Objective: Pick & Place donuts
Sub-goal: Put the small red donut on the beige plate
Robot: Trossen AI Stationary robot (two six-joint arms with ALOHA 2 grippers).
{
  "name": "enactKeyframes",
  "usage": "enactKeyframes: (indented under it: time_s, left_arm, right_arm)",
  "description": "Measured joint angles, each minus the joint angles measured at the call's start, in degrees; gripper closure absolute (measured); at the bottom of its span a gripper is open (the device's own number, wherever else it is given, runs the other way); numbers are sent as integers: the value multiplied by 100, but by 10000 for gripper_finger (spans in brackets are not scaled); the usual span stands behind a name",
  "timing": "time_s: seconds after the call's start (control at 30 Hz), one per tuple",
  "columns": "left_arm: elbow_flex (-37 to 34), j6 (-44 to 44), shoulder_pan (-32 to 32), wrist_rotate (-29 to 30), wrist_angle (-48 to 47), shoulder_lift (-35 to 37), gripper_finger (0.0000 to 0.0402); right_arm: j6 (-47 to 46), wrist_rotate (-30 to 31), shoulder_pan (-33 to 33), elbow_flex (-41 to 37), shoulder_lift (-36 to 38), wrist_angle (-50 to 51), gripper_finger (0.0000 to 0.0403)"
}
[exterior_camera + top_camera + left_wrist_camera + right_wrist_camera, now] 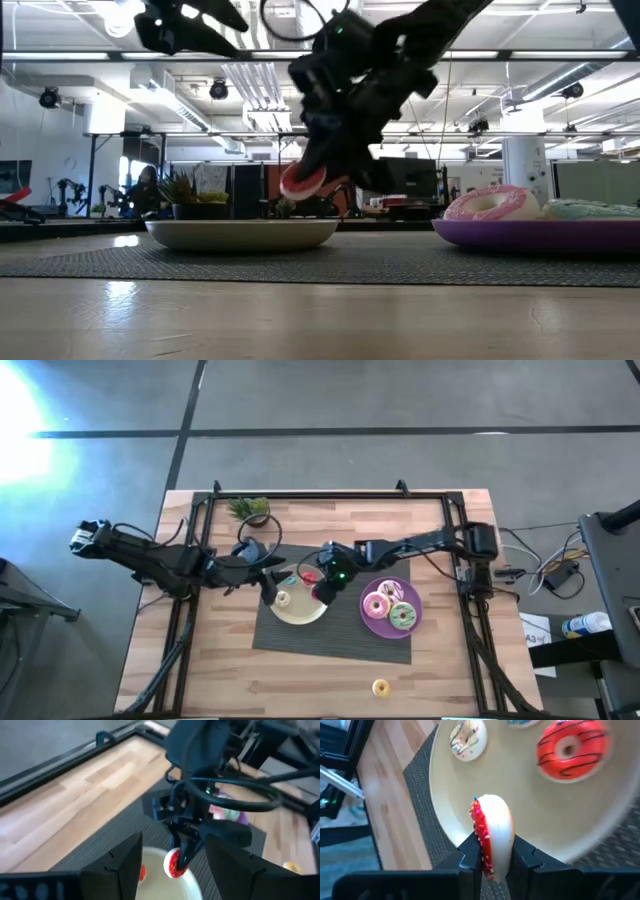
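The right gripper (pixel 492 851) squeezes a red donut (pixel 491 836) between its 2 fingers. The donut stands on its edge, up in the air just over the rim of the yellow plate (pixel 308 611). It is not touching the plate.

The left gripper (pixel 167 872) waits close by over the same plate, with its fingers partly open and nothing in them.

On the plate lie an orange donut (pixel 572 749) with dark stripes and a cream donut (pixel 467 737). The purple plate (pixel 372 624) holds a pink donut (pixel 378 604) and a green donut (pixel 403 616). A yellow donut (pixel 380 687) sits alone on the table (pixel 210 670).

If the fingers let go here, the donut may land on its edge and roll off onto the dark mat (pixel 330 643). It is very near the rim, so it may tip out. The 2 arms are also close and may bump.
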State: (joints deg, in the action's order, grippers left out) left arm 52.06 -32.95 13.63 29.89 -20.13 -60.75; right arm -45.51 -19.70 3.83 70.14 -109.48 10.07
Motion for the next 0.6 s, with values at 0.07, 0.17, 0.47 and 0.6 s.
enactKeyframes:
  time_s: [0.07, 0.17, 0.47, 0.6]
  left_arm:
    - [-57, -105, 48, 24, -54, 2, 212]
    - [-220, -295, 116, 34, -105, -2, 212]
    - [-442, -564, 236, 26, -134, -7, 212]
    - [-453, -528, 236, 26, -142, 5, 212]
  right_arm:
    - [-72, -251, 27, 175, -237, -5, 351]
    - [-67, -359, 16, 467, -535, 78, 351]
    - [422, 170, -41, 1241, -971, 1285, 308]
    - [464, 189, -66, 1477, -1172, 1511, 270]
